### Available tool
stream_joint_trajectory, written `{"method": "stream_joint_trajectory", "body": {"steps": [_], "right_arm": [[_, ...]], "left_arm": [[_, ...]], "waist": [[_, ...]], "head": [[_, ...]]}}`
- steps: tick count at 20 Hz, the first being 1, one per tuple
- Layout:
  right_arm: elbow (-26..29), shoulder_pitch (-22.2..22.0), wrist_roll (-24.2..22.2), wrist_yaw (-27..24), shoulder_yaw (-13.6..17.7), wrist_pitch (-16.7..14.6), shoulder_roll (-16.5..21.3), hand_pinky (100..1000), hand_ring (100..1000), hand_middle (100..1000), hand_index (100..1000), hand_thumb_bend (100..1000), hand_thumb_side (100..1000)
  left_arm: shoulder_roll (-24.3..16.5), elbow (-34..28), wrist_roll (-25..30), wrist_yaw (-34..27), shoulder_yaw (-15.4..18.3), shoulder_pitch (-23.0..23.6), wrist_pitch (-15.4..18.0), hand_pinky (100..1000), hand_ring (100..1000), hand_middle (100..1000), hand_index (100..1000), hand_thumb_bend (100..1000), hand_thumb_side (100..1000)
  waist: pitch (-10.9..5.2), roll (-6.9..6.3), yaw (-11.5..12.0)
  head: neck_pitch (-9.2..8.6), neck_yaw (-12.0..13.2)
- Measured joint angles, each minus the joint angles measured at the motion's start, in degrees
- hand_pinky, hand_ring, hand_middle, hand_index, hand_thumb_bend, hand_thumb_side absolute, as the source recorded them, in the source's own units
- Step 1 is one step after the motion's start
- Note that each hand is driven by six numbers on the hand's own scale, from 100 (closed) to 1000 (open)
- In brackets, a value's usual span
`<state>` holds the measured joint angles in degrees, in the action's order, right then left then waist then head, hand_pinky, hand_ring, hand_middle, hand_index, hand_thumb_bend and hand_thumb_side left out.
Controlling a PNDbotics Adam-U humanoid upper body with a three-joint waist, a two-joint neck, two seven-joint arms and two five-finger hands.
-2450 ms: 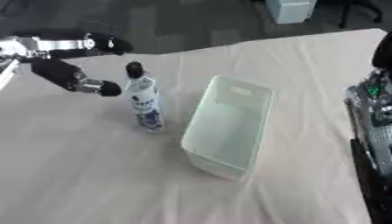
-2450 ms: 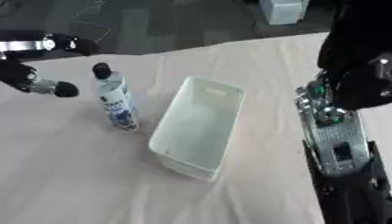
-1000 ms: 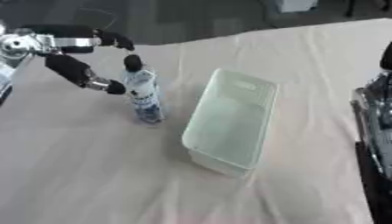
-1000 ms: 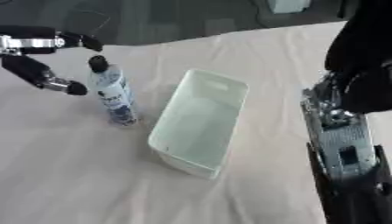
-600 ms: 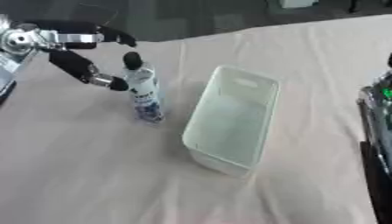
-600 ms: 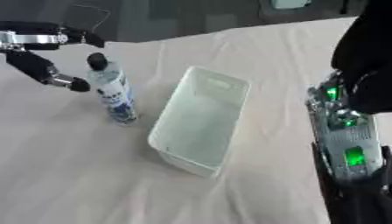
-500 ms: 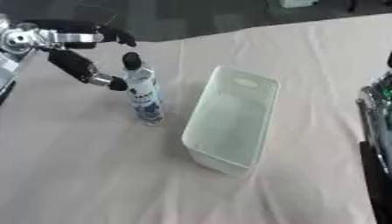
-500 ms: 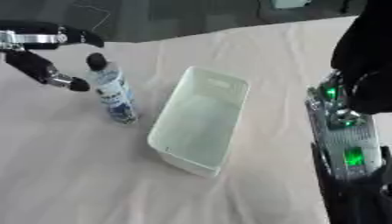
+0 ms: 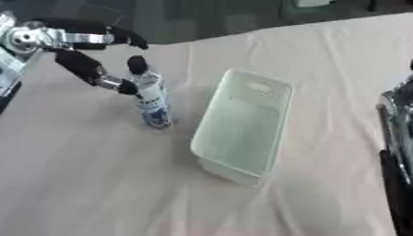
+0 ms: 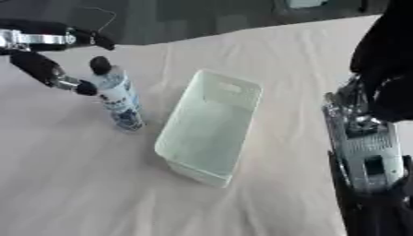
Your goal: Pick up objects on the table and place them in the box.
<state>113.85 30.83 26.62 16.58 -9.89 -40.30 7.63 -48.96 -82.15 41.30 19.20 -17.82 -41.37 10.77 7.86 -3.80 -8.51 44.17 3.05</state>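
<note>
Clear plastic, black-capped, the bottle [image 9: 148, 98] stands upright just left of the pale box [image 9: 243, 126]. Our left hand [image 9: 78, 55] brackets its neck, fingers spread, holding nothing. We should close squarely below the cap, so it doesn't tip.

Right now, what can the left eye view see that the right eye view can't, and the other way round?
Only the left eye view shows the silver joint behind the left hand at the picture's edge. Only the right eye view shows much of the robot's right arm, silver and black, along its right side. Both show the bottle standing upright with its black cap, the hand's fingers open around its top, and the pale green box beside it.
</note>
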Motion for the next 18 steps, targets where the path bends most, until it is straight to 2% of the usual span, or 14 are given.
{"method": "stream_joint_trajectory", "body": {"steps": [8, 18], "right_arm": [[0.0, 1.05, -0.31, -0.4, -0.29, -0.47, -0.47, 408, 521, 567, 640, 100, 1000], [0.0, 1.81, -0.52, -0.47, -0.45, -0.68, -0.97, 408, 521, 566, 640, 100, 1000]], "left_arm": [[0.31, 1.21, 1.15, 1.29, -0.3, 0.0, 0.36, 1000, 1000, 1000, 995, 581, 781], [0.79, 1.76, 1.83, 1.58, -0.47, 0.02, 1.09, 1000, 1000, 1000, 995, 573, 780]], "waist": [[1.18, -0.34, -0.72], [1.57, -0.63, -1.28]], "head": [[0.0, 0.56], [0.0, 0.56]]}}
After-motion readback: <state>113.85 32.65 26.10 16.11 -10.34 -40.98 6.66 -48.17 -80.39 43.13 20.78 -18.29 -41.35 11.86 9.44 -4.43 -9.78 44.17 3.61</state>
